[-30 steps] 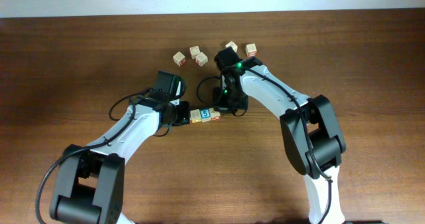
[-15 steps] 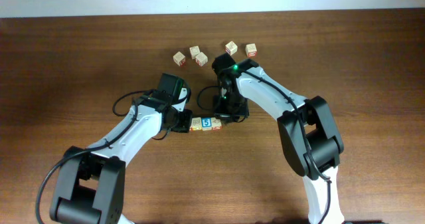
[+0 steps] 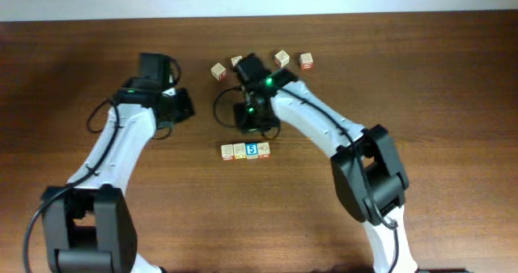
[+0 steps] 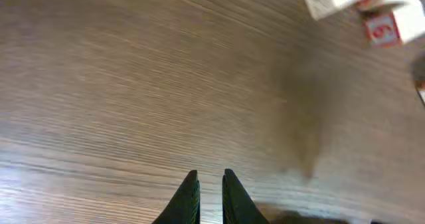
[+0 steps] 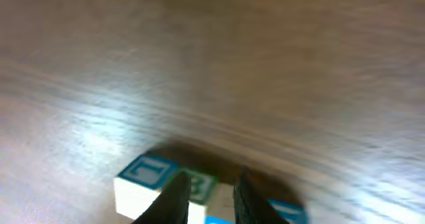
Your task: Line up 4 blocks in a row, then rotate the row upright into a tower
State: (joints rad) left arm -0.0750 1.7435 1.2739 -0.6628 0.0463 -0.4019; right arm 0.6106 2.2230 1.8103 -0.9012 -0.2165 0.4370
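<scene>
Four blocks lie in a straight row at mid-table, the blue "5" block third from the left. Nothing holds them. My right gripper hovers just behind the row, slightly open and empty. In the right wrist view its fingers frame a green "B" block, with a blue-marked block to the left. My left gripper is well off to the upper left of the row. Its tips stand a narrow gap apart over bare wood.
Several paler cubes sit near the table's back edge: one on the left, two on the right. The right arm partly covers another. A cube with a red mark shows at the left wrist view's top right.
Both grippers opened and let go of the block row. The left arm swung far up and left; the right gripper drew back toward the far cubes. The row now lies level.
</scene>
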